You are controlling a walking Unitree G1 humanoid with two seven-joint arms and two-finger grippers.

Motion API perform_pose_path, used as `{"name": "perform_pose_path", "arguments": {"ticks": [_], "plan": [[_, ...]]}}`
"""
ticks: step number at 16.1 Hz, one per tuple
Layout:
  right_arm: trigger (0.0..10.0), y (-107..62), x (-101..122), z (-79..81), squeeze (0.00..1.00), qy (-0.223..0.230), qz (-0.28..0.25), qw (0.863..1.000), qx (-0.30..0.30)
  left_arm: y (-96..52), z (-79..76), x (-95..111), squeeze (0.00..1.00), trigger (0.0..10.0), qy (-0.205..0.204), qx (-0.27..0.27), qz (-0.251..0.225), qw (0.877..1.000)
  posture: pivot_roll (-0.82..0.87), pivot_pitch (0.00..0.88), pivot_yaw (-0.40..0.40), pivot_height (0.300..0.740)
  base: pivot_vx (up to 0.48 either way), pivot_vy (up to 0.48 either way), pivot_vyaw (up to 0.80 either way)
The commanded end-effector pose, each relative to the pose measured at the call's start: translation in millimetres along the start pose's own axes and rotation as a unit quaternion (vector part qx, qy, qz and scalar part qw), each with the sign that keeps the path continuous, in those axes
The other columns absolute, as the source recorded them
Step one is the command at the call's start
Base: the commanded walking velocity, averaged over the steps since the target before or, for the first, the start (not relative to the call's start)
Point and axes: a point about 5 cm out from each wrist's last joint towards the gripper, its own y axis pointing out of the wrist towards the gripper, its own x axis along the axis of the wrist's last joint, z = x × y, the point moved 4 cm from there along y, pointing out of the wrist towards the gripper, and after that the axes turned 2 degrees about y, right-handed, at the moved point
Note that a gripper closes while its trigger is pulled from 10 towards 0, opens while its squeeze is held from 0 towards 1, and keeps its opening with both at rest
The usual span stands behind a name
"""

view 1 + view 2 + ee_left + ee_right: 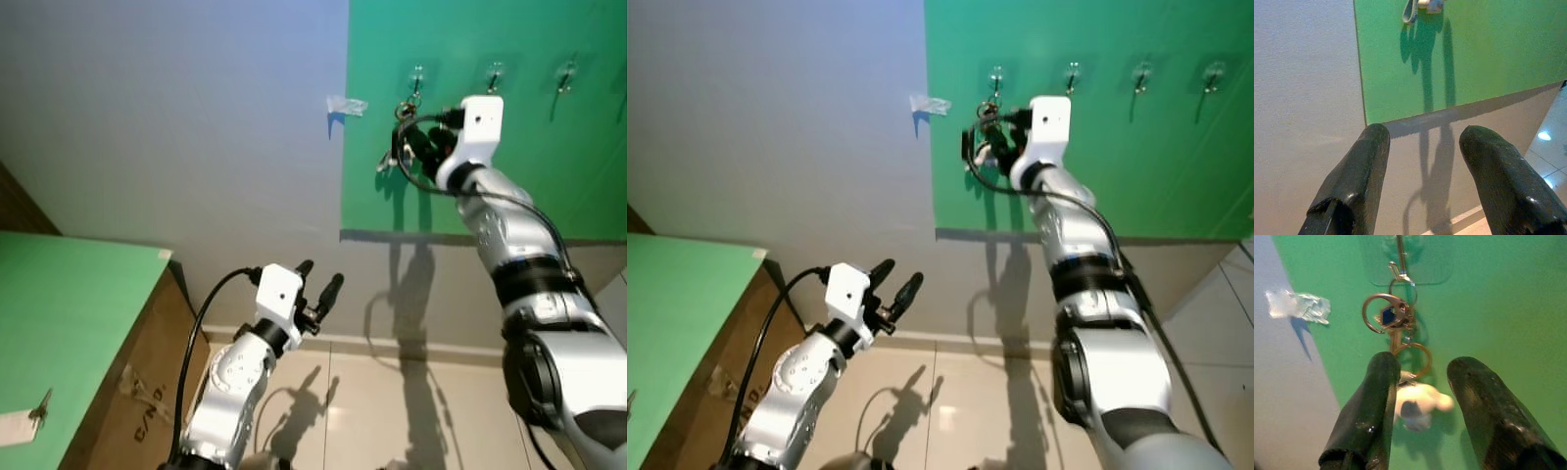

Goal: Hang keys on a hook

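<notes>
Just beyond the right pincer [1420, 382], fingers apart and empty, keys [1396, 318] hang on the hook [1399, 254].

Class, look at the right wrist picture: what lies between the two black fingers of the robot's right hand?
In the right wrist view, the keys hang from the hook on the green panel, their white fob between the right hand's open fingers.
</notes>
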Motion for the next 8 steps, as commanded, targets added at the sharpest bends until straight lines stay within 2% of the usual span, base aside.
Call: {"name": "perform_pose_path", "arguments": {"ticks": [1, 2, 3, 4, 5, 6, 7, 8], "plan": [[10.0, -7.3, 3, -4.0, 0.0, -0.034, -0.018, 0.999, -0.005, -0.1, 6.0, -1, 0.0, 10.0, 0.008, 0.013, 0.003, 1.0, -0.19, 0.0, 0.037, 0.74, 0.0, 0.0, 0.0], [10.0, -17.7, -2, -11.7, 0.0, -0.055, -0.028, 0.998, -0.024, -0.7, 8.2, -2, 0.0, 10.0, 0.012, 0.019, 0.007, 1.0, -0.2, 0.0, 0.039, 0.74, 0.0, 0.0, 0.0], [10.0, -35.1, -21, -16.7, 0.0, -0.068, -0.026, 0.997, -0.039, -2.8, 14.5, -3, 0.0, 10.0, 0.007, 0.037, 0.01, 0.999, -0.2, 0.0, 0.044, 0.74, 0.0, 0.0, 0.0], [10.0, -40.7, -28, -17.4, 0.0, -0.064, -0.021, 0.997, -0.043, -3.5, 17.4, -4, 0.0, 10.0, 0.004, 0.044, 0.012, 0.999, -0.2, 0.0, 0.049, 0.74, 0.0, 0.0, 0.0], [10.0, -61.1, -58, -16.4, 0.0, -0.032, 0.004, 0.998, -0.06, -8.1, 31.5, -6, 0.0, 10.0, 0.0, 0.08, 0.017, 0.997, -0.22, 0.0, 0.061, 0.74, 0.0, 0.0, 0.0], [10.0, -73.3, -70, -9.9, 0.0, -0.019, 0.007, 0.998, -0.062, -11.6, 40.2, -8, 0.0, 10.0, -0.007, 0.103, 0.021, 0.994, -0.22, 0.0, 0.068, 0.74, 0.0, 0.0, 0.0], [10.0, -84.2, -78, -5.0, 0.0, -0.029, 0.004, 0.998, -0.062, -14.4, 46.1, -9, 0.0, 10.0, -0.016, 0.12, 0.022, 0.992, -0.22, 0.0, 0.075, 0.74, 0.0, 0.0, 0.0], [10.0, -96.7, -85, -1.7, 0.0, -0.063, -0.005, 0.996, -0.055, -16.8, 50.5, -10, 0.0, 10.0, -0.017, 0.132, 0.025, 0.991, -0.23, 0.0, 0.083, 0.74, 0.0, 0.0, 0.0]]}}
